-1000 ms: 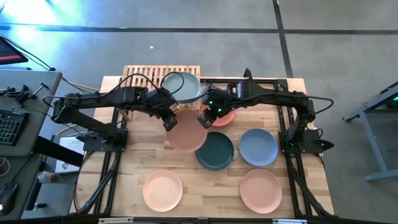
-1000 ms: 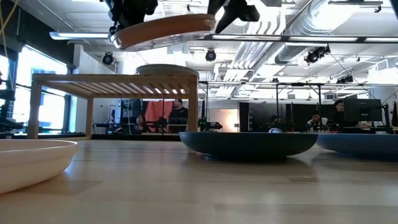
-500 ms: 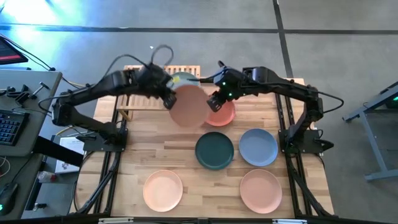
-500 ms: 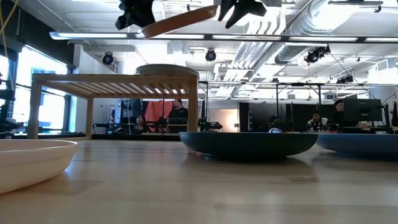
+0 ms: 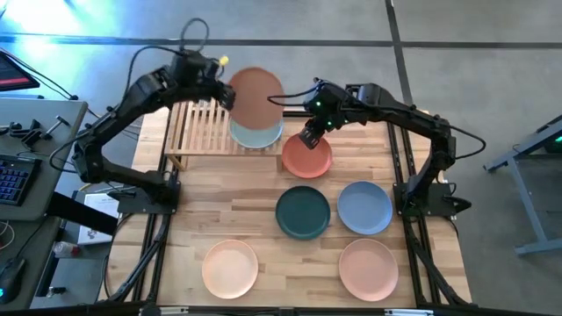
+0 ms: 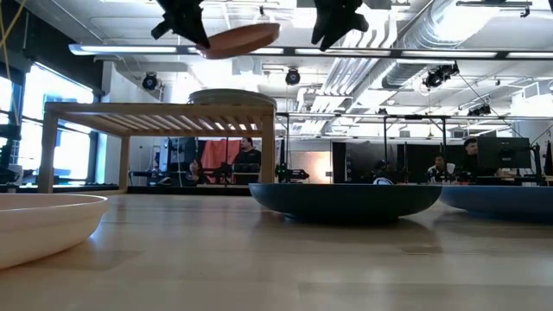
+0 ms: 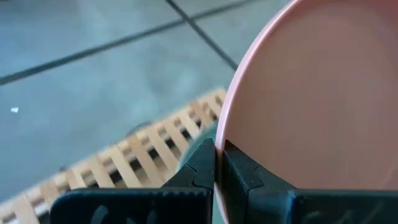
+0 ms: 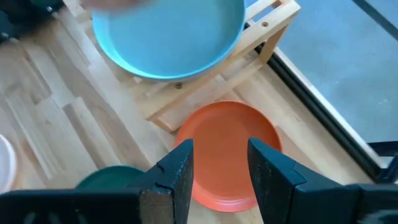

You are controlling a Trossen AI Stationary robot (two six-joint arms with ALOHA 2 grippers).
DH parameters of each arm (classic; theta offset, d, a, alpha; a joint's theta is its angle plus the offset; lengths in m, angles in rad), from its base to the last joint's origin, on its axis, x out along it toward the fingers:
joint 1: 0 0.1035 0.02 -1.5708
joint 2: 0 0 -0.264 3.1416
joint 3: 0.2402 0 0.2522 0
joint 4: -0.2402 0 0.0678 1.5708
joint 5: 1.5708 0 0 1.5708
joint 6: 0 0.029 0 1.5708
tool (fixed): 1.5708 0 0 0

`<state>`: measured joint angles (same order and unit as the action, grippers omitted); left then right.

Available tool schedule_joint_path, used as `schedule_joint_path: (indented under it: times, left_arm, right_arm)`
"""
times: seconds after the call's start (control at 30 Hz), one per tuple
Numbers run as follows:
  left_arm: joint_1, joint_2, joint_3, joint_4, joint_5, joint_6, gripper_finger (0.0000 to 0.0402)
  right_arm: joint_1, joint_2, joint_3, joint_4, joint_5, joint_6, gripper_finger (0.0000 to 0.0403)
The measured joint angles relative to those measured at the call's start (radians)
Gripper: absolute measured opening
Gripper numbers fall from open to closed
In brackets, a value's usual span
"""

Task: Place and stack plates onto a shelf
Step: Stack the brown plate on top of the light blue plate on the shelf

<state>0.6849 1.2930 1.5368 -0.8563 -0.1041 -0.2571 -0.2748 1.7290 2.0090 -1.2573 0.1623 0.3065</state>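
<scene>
**Tan plate held above the shelf**

Above the shelf, a tan plate is pinched at its rim by the fingers of the left gripper and held clear of the slats. On the shelf's right end, a sage green plate is seated. The right gripper is positioned over the terracotta plate on the desk, its fingers spread with nothing between them. Teal, blue, peach and pink plates are laid nearer the front edge.
</scene>
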Motion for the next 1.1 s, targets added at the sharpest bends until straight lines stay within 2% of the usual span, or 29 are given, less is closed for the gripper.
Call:
schedule_joint_path:
  times: [0.3, 0.57, 0.83, 1.1]
  left_arm:
    - [0.089, 0.030, 0.140, -0.008, 0.022, 0.000, 0.0001]
    - [0.128, 0.118, 0.223, -0.154, 0.074, -0.045, 0.0001]
    - [0.124, 0.227, 0.240, -0.329, 0.122, -0.053, 0.0001]
    - [0.117, 0.273, 0.241, -0.384, 0.151, -0.055, 0.0001]
  right_arm:
    - [-0.069, 0.000, 0.000, -0.004, -0.001, -0.104, 0.0126]
    - [-0.119, 0.001, 0.000, -0.040, -0.015, -0.131, 0.0126]
    - [-0.138, 0.001, 0.000, -0.057, -0.015, -0.132, 0.0126]
    - [-0.138, 0.001, 0.000, -0.057, -0.016, -0.132, 0.0126]
